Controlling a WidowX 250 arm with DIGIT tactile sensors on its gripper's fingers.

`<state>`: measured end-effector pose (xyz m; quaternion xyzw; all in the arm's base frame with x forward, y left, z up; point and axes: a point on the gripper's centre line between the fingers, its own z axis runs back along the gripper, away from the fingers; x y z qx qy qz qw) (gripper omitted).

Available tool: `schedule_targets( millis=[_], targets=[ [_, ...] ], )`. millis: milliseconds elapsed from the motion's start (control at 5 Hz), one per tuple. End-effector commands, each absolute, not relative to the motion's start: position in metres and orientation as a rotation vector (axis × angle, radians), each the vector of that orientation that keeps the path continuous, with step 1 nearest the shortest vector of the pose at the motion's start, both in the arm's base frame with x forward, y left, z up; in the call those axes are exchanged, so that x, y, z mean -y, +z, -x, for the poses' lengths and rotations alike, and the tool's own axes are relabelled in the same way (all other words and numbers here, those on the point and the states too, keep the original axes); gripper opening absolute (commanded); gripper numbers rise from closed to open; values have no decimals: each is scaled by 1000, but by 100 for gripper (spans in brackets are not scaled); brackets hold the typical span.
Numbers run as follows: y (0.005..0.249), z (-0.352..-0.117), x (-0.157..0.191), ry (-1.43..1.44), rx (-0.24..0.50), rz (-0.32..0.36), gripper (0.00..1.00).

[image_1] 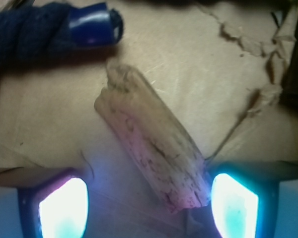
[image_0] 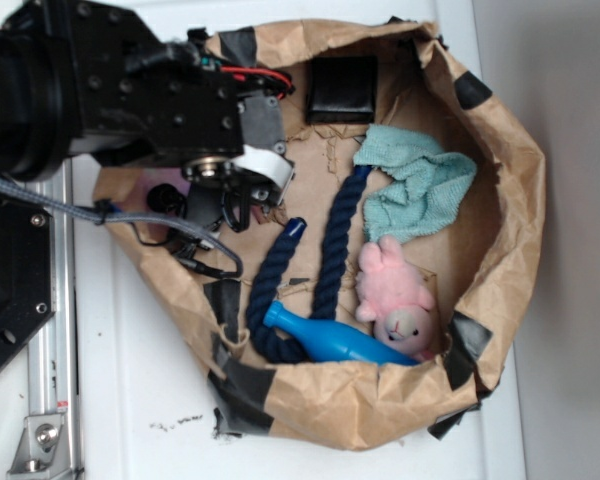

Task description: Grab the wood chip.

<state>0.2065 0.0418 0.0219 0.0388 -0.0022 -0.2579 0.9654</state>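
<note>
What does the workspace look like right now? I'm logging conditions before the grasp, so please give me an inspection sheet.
Surface: brown kraft paper crumpled into a nest with black tape patches, on a white table.
Job's things: wood chip lies flat on the paper between the fingers, diagonal; its lower end sits close to one pad.
Clutter: navy rope with a blue-taped end, blue bottle, pink plush toy, teal cloth, black square pad.
Grippers: gripper open, low over the chip, glowing pads either side.
Cables: grey cable runs along the arm; red wires near the wrist.
Surroundings: metal rail at the table edge.
</note>
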Motion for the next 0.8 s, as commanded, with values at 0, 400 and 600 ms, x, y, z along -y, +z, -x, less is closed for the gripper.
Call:
schedule_targets(
  millis=[0, 400, 600],
  targets=[
    [20, -204, -36, -537, -4, -101, 100],
    [2, -219, -41, -514, -44, -102, 100],
    [5, -223, -43, -503, -31, -97, 100]
  ],
)
